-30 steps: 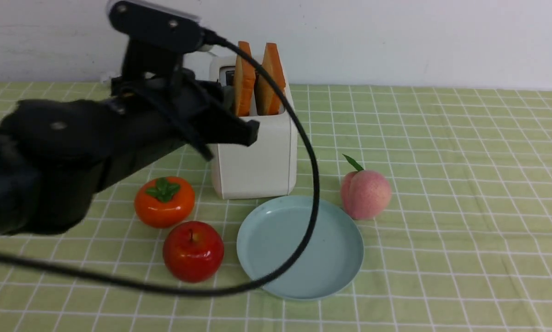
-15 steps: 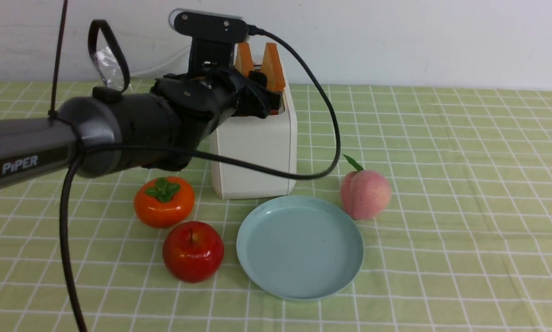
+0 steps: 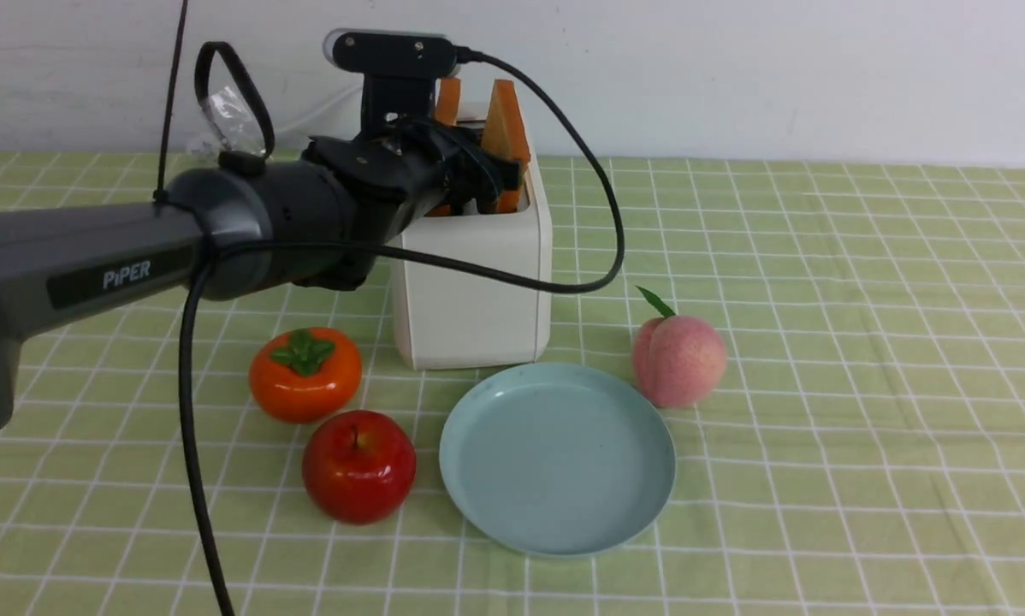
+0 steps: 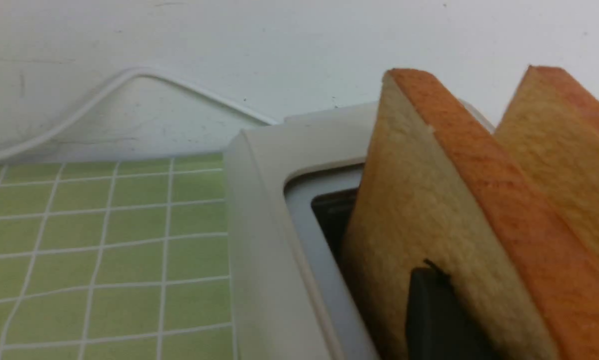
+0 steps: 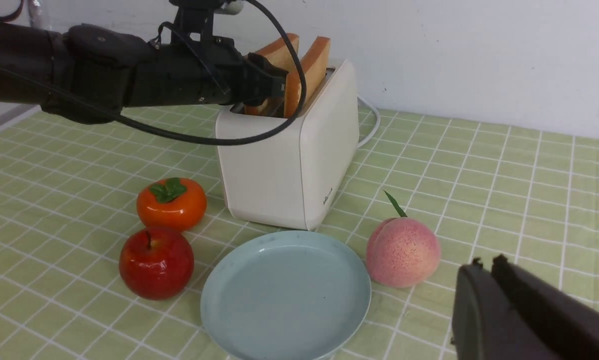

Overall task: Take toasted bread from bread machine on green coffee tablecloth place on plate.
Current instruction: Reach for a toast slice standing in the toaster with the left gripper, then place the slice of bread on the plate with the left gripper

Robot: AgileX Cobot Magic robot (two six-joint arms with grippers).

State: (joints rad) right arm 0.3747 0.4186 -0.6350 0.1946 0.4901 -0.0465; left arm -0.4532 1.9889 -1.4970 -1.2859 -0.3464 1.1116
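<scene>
— Where is the toasted bread?

— Both slices stand upright in the slots of the cream-white toaster (image 3: 474,291), their upper parts clear of the top. The toaster sits on the green checked tablecloth (image 3: 820,342), close to the white wall, with its white power cord (image 4: 104,95) running along the wall behind it.

— And what are the left fingers (image 4: 437,315) doing?

— They reach in from the robot's left, just above the toaster, and are closed on the left slice (image 4: 419,210). One dark finger lies flat against its pale face, low down near the slot. The other is hidden behind the bread. The right slice (image 3: 502,120) stands just beside it, untouched.

— And the plate?

— The light-blue plate (image 3: 555,458) lies flat just in front of the toaster, on the robot's side. A peach (image 3: 679,359) sits just beside its right rim. A red apple (image 3: 358,466) is near its left rim, with an orange persimmon (image 3: 305,374) behind the apple, by the toaster's left corner.

— What of the right fingers (image 5: 479,310)?

— They are pressed together, hanging over the cloth on the right, well apart from the toaster.
</scene>
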